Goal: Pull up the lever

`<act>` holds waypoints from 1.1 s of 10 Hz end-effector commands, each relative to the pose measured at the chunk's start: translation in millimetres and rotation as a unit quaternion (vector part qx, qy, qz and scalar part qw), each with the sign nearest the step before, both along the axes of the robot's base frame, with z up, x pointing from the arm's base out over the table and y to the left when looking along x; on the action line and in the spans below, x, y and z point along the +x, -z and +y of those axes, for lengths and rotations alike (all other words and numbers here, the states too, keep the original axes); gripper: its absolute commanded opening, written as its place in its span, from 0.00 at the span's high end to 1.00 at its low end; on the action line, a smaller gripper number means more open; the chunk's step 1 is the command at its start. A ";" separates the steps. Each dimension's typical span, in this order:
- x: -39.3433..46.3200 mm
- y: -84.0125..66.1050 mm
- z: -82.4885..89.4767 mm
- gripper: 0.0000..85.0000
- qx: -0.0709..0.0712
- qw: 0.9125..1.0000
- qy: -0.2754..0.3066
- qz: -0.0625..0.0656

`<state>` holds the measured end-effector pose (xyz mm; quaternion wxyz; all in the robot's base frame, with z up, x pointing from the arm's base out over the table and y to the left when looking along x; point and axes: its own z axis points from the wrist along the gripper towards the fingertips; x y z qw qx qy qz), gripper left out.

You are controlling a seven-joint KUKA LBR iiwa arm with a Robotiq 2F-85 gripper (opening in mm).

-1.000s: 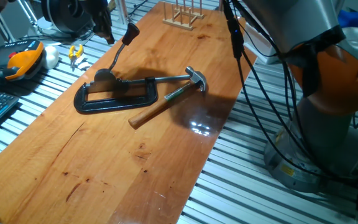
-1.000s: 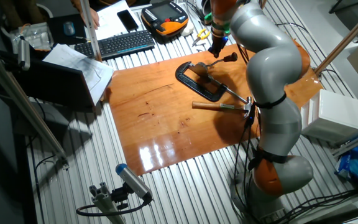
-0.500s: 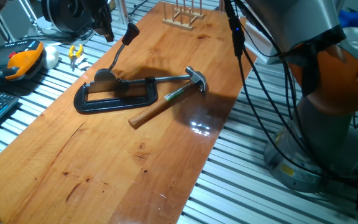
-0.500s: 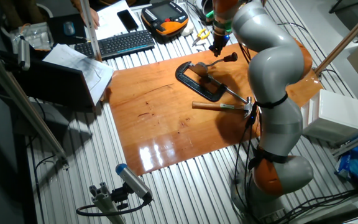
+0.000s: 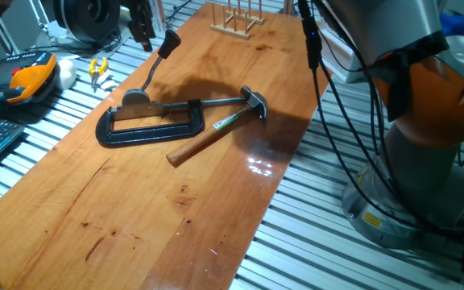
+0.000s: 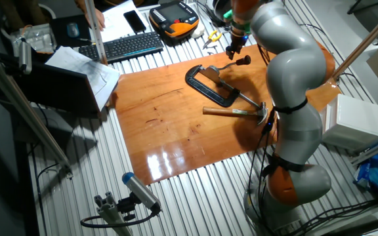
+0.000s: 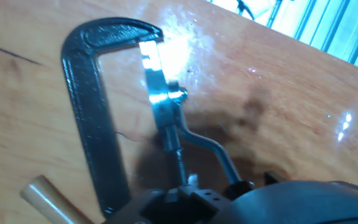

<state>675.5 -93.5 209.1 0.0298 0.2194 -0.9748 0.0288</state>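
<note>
The lever is a thin silver rod rising at a slant from a rounded grey base to a dark knob. It also shows in the other fixed view. My gripper hangs just left of the knob, close beside it; its dark fingers are partly open and hold nothing. In the other fixed view the gripper is just above and left of the knob. In the hand view the base and bent rod run toward the hand; the fingertips are hidden.
A black C-clamp lies around the lever's base. A wooden-handled hammer lies across its screw bar. A wooden rack stands at the far end. An orange teach pendant, pliers and a keyboard lie off the board.
The gripper has shifted a little up and toward the knob's side. The lever, clamp and hammer have not visibly moved.
</note>
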 end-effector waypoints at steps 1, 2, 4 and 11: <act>0.2 6.8 -7.7 0.20 0.004 1.000 -0.002 0.007; -0.8 10.5 -11.6 0.20 0.003 1.000 0.000 0.024; -3.7 16.2 -15.9 0.20 0.001 0.999 0.001 0.049; -26.3 13.4 -25.8 0.20 0.003 0.999 0.001 0.043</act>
